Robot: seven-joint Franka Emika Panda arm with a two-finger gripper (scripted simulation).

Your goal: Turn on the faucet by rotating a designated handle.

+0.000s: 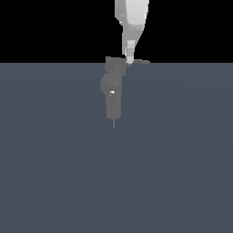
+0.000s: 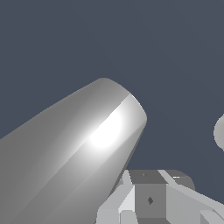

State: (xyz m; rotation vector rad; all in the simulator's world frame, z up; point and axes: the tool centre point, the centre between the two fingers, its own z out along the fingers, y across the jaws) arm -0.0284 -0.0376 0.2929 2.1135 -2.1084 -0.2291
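Observation:
The faucet (image 1: 113, 93) is a small grey fixture of stacked blocks standing on the grey-blue floor, with a white spot on its middle and a thin pin at its lower tip. Its handle (image 1: 142, 61) is a thin flat lever sticking out from the top block toward the exterior view's right. My white arm comes down from above, and the gripper (image 1: 129, 60) meets the handle close to the top block. Its fingers are too small to tell apart. In the wrist view, blocky grey parts (image 2: 151, 197) fill the lower edge; I cannot tell what they are.
A flat grey-blue floor (image 1: 182, 173) spreads around the faucet, under a black background. A large smooth grey rounded body (image 2: 74, 153) blocks much of the wrist view, and a small grey rounded shape (image 2: 220, 132) shows at its edge.

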